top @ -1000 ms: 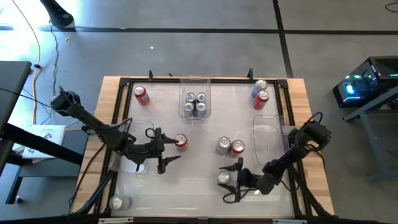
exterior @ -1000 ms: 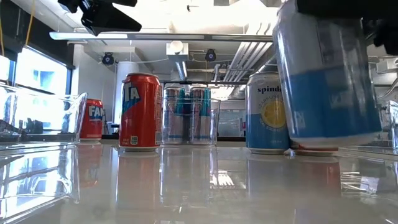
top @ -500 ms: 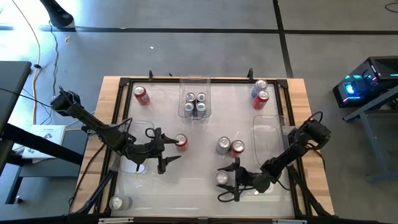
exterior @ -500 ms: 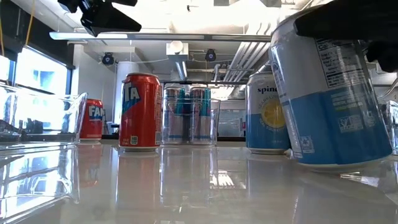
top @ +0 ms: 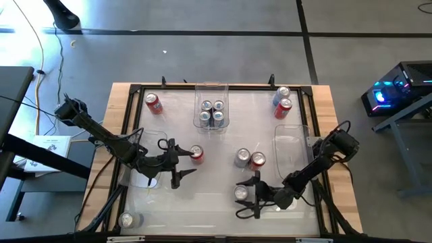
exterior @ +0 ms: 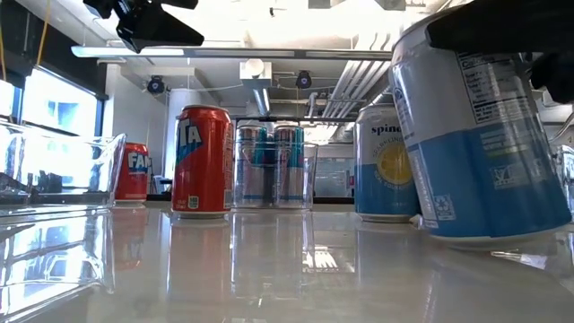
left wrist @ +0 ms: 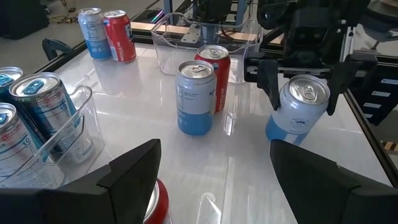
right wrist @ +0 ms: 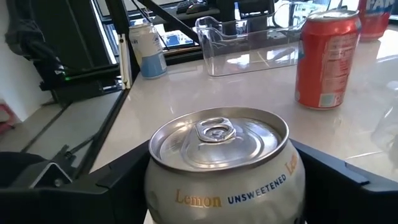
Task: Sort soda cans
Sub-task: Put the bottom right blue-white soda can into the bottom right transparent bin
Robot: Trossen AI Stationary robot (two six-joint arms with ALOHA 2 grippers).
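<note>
The table [top: 223, 145] surface is glossy white and reflective. At 5 o'clock, the right pincer [top: 246, 197] stands wide around a cylindrical blue-and-white can [top: 241, 193] with a brushed silver top. The left pincer [top: 181, 164], also wide, flanks a red can [top: 196, 154] near centre.

Between my dark right fingers [right wrist: 56, 186] sits a pale can [right wrist: 225, 167] with a silver top and gold "Lemon" lettering; seen from the low view, its lower body [exterior: 489, 135] is a sky-blue band. Beside my left gripper [top: 181, 162] stands a red can [top: 196, 154], silver-lidded. Four silver-and-blue cans [top: 212, 113] fill a clear bin [top: 212, 88], and a blue-and-white can [top: 242, 157] pairs with a red one [top: 257, 160] on the glossy white table [top: 202, 196].
</note>
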